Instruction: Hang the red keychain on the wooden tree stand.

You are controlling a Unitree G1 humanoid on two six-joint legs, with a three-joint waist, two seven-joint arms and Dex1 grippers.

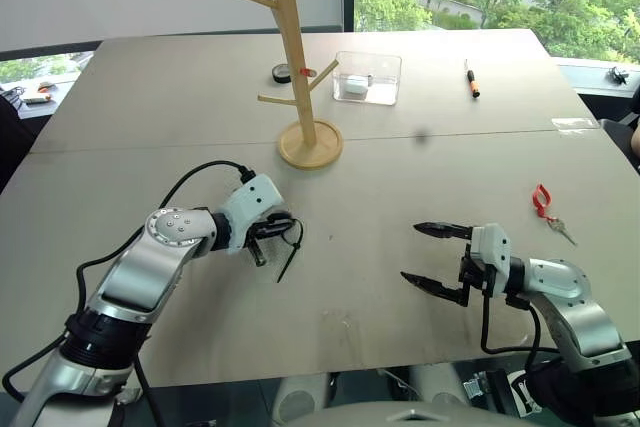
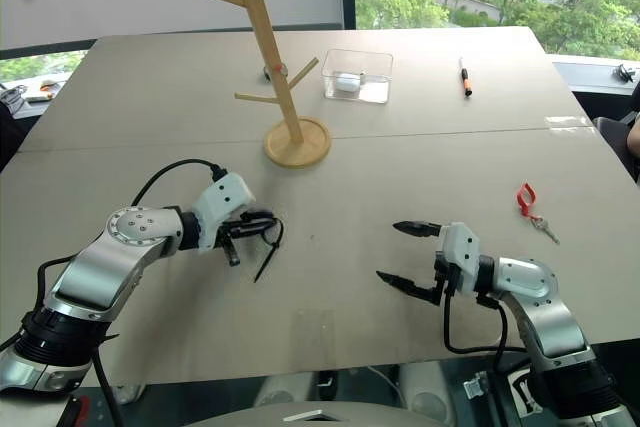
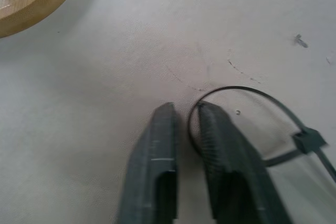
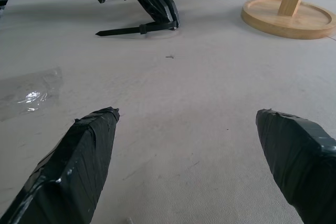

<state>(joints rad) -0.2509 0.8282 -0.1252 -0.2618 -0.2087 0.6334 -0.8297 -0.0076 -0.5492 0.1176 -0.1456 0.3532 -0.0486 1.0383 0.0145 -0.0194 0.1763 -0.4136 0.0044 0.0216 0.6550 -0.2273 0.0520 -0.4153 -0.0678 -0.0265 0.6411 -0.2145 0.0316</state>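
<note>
Two beige counter (image 1: 400, 97) panels met at a seam, windows and green trees behind. Left arm reached low, its end effector (image 1: 272, 230) still closing, one finger through the black cable-tie loop (image 3: 247, 94), tail trailing on the surface. My right end effector (image 1: 430, 257) pointed sideways, fingers spread wide, nothing between them! The red keychain (image 1: 541, 200) lay flat near the right edge, well apart from the wooden tree stand (image 1: 296, 67) at the far middle. Beside the stand sat a clear box (image 1: 367, 77) holding something small and white; an orange-and-black marker pen (image 1: 470, 78) lay beyond.
</note>
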